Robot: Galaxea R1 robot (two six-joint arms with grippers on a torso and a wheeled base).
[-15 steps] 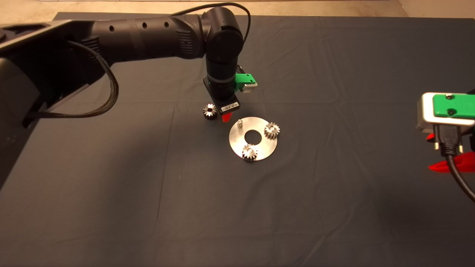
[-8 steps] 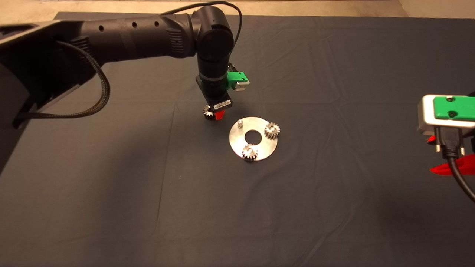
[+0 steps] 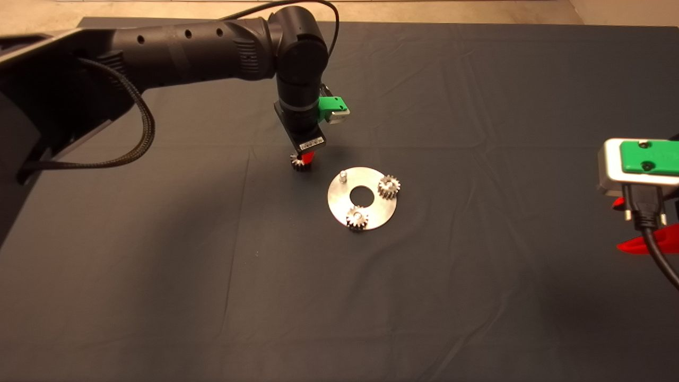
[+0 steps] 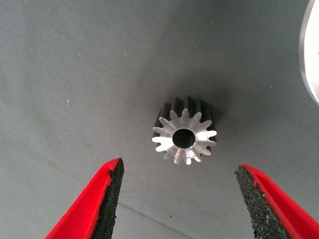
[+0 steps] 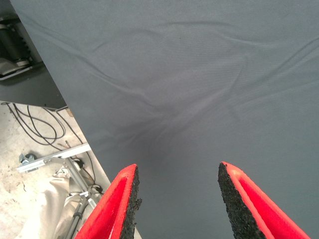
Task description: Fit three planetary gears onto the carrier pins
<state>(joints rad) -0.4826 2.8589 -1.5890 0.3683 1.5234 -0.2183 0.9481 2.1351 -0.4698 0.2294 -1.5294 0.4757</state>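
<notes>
A round silver disc (image 3: 379,212) lies mid-mat with three carrier pins. Two planetary gears sit on pins, one at its right (image 3: 388,187) and one at its near edge (image 3: 357,218). The far-left pin (image 3: 343,175) is bare. The third gear (image 3: 298,162) lies on the mat left of the disc. My left gripper (image 3: 306,157) hovers right over it, open, its fingers either side of the gear (image 4: 184,138) in the left wrist view, not touching. My right gripper (image 3: 636,233) waits open at the right edge.
The disc's rim (image 4: 311,55) shows at the edge of the left wrist view. The right wrist view shows wrinkled dark mat (image 5: 199,89), its edge, and cables and metal parts on the floor (image 5: 45,149).
My left arm has moved left and slightly back, bringing the gripper from beside the disc to directly over the loose gear. The right gripper has drifted slightly lower in the head view.
</notes>
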